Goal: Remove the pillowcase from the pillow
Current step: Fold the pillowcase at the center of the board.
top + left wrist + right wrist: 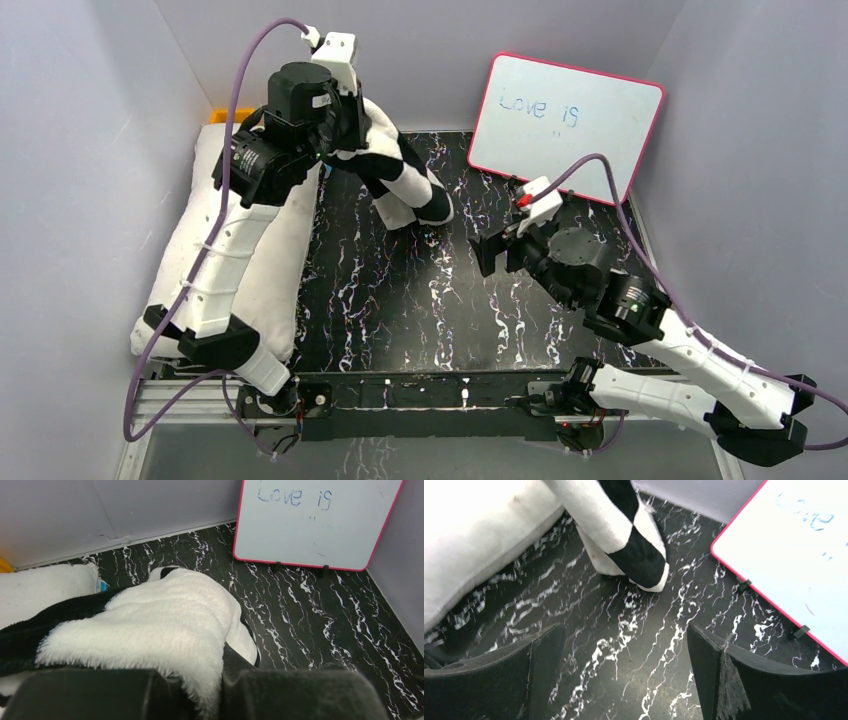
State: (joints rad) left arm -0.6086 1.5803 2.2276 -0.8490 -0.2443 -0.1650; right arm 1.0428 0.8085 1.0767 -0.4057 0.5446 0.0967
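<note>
Top external view, nearest first: I note the right gripper hovering over the marbled table, jaws wide apart, holding nothing. To its left the pillow lies along the table's left edge. Farther back, the left gripper is raised and pinched tight on the pillowcase, whose checkered tail droops above the table. Risk, in my judgement: the plush fabric could slide from that narrow pinch, or drag the pillow if a corner is caught. My left arm hides where cover and pillow meet; I cannot confirm separation. The whiteboard beyond carries faint writing.
</note>
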